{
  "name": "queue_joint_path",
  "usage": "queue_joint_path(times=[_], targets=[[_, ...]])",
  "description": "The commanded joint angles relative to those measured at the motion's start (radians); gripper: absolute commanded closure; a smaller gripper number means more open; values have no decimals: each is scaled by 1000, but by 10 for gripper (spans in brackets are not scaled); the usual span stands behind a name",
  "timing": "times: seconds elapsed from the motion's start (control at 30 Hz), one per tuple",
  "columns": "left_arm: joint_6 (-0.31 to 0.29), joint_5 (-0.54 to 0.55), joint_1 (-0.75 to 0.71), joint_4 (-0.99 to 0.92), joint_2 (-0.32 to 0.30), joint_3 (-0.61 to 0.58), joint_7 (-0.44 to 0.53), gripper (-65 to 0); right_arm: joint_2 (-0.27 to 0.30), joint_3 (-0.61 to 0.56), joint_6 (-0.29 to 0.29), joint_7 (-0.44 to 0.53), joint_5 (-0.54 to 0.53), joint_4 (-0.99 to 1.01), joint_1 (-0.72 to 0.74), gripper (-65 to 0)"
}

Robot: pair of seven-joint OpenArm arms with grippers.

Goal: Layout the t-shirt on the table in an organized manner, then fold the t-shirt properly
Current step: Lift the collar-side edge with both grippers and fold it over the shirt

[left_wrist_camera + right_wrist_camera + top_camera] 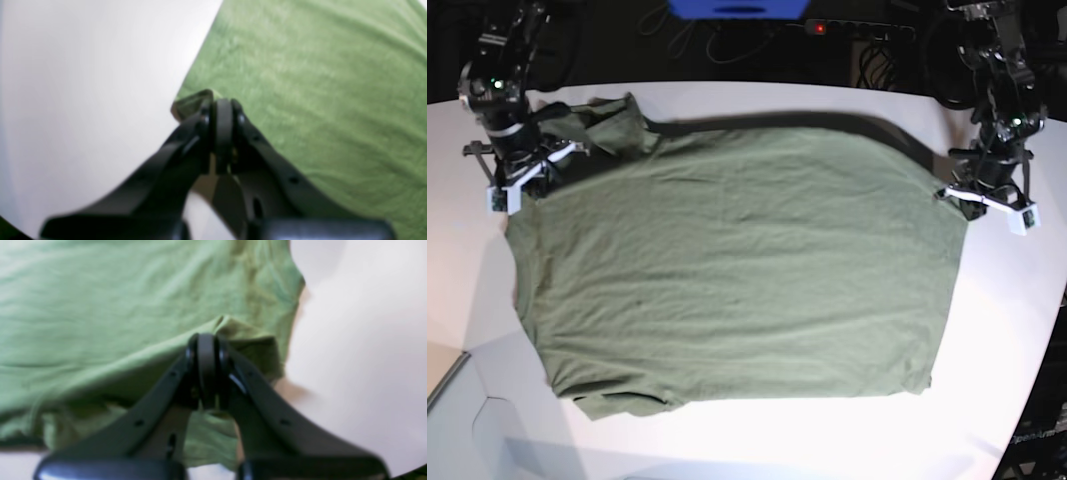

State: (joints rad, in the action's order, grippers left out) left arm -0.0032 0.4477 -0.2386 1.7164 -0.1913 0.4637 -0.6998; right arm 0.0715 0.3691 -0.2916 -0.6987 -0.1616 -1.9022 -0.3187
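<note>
The olive t-shirt (737, 270) is spread flat across the white table (757, 440). Its edge is pinched by the closed left gripper (223, 110) at one side. A bunched fold nr the sleeve is clamped by the closed right gripper (206, 346) opp.

Bright table, dark room behind, soft wrist views

Both wrist views are blurred; glare washes the smooth white tabletop (757, 440), and the olive-green cotton t-shirt (737, 280) casts a far-edge shadow.

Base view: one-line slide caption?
Both grippers, left and right, pinch opposite edges of the green t-shirt spread on the white table.
</note>
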Motion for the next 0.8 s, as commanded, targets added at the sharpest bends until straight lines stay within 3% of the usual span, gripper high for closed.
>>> queue_joint_path(times=[0.0,0.23,0.77], targets=[[-2,1,15,15,-10,5,18,0,9,3,-1,18,-6,-3,28,0],[-2,3,75,-75,-12,5,25,0,52,3,-1,15,-6,112,120,0],[-2,6,160,-109,-7,5,27,0,67,3,-1,18,-6,209,240,0]])
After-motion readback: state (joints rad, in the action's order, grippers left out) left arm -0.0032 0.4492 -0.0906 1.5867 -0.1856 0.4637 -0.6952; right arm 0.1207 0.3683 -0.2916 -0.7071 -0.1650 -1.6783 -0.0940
